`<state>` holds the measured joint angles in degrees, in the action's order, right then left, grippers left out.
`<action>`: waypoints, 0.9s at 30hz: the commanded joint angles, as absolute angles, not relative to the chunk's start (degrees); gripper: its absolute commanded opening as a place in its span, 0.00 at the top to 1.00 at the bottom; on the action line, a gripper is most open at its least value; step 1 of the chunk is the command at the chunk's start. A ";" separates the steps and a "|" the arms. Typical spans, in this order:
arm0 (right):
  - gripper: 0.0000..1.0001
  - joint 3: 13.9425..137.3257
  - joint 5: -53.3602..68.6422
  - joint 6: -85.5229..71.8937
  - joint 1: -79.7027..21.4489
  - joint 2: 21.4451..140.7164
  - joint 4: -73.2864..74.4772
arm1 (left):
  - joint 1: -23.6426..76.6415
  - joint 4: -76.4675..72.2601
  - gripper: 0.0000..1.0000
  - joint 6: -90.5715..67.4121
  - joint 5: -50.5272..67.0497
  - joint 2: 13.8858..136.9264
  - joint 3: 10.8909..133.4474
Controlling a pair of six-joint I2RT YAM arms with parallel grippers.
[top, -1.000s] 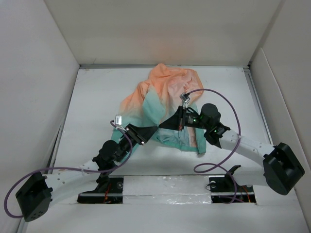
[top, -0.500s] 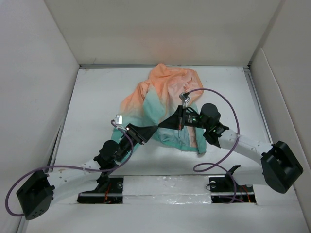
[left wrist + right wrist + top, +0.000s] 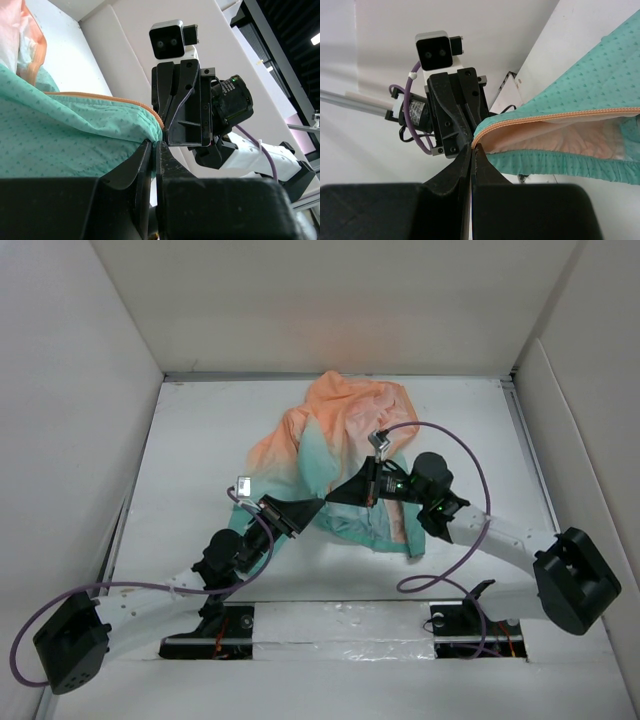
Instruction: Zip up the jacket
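The jacket point(image 3: 335, 430) lies crumpled mid-table, orange at the far end and teal toward me. Both grippers meet tip to tip at its near teal hem. My left gripper point(image 3: 318, 504) is shut on a corner of the teal fabric point(image 3: 60, 130), just below the end of the orange zipper point(image 3: 100, 97). My right gripper point(image 3: 333, 498) faces it from the right. In the right wrist view the right gripper point(image 3: 472, 147) is shut on the hem corner where the orange zipper tape point(image 3: 560, 117) ends. The jacket's pale lining point(image 3: 570, 140) shows beyond, so the front hangs open there.
White walls point(image 3: 100, 360) box in the table on three sides. A purple cable point(image 3: 470, 490) loops over the right arm and another point(image 3: 120, 590) trails from the left arm. The arm bases point(image 3: 340, 625) sit at the near edge.
My left gripper's jaws have closed on the teal hem corner. Both arms and the jacket have barely moved.
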<state>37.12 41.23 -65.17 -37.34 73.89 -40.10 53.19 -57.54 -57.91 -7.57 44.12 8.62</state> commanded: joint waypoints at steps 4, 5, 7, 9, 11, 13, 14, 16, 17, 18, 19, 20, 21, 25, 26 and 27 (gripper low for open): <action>0.64 39.55 40.00 -61.01 -36.22 72.08 -37.20 | 53.35 -56.00 1.00 -58.27 -9.13 41.49 9.84; 0.51 39.55 38.16 -59.78 -36.21 69.90 -35.09 | 53.35 -53.55 1.00 -58.27 -10.10 40.79 10.10; 0.44 39.29 35.87 -55.57 -35.60 67.16 -28.08 | 52.83 -52.48 1.00 -57.66 -10.63 39.91 10.28; 0.43 38.59 31.74 -53.27 -34.99 64.09 -23.58 | 52.82 -51.33 1.00 -57.31 -11.16 39.11 10.28; 0.46 36.40 27.45 -50.98 -34.46 58.73 -17.25 | 52.82 -50.28 1.00 -56.96 -11.42 39.02 10.72; 0.71 34.11 22.97 -49.93 -34.45 54.34 -10.51 | 52.82 -50.27 1.00 -56.69 -11.34 39.20 10.64; 0.84 32.88 16.94 -49.66 -34.45 49.36 -6.98 | 52.82 -50.53 1.00 -56.52 -10.99 39.63 10.63; 1.00 29.80 10.14 -49.66 -35.85 44.06 5.19 | 52.82 -50.36 1.00 -56.16 -10.81 39.90 10.72; 1.00 28.75 3.76 -50.27 -36.56 38.81 9.54 | 52.82 -49.93 1.00 -55.73 -10.72 40.08 10.81; 1.00 26.83 1.17 -51.23 -37.69 36.15 13.50 | 52.82 -49.49 1.00 -55.46 -10.72 39.99 10.98; 1.00 25.85 -1.47 -53.85 -38.23 33.60 20.93 | 52.82 -48.96 1.00 -55.28 -10.90 39.90 11.25; 1.00 24.88 -4.63 -55.53 -38.84 31.05 24.22 | 52.82 -48.00 1.00 -55.11 -11.33 39.47 11.34; 1.00 23.05 -5.62 -57.37 -39.37 26.41 26.95 | 52.82 -47.55 1.00 -54.67 -11.60 39.20 11.60; 1.00 20.04 -7.03 -64.32 -40.52 19.69 37.06 | 52.82 -44.66 1.00 -52.22 -12.92 37.88 13.18; 0.99 19.78 -6.34 -64.77 -41.04 19.51 37.44 | 52.82 -43.26 1.00 -51.60 -13.44 37.36 13.97; 0.97 19.78 -6.24 -65.21 -41.04 19.86 37.88 | 52.82 -42.63 1.00 -50.90 -13.71 37.18 14.32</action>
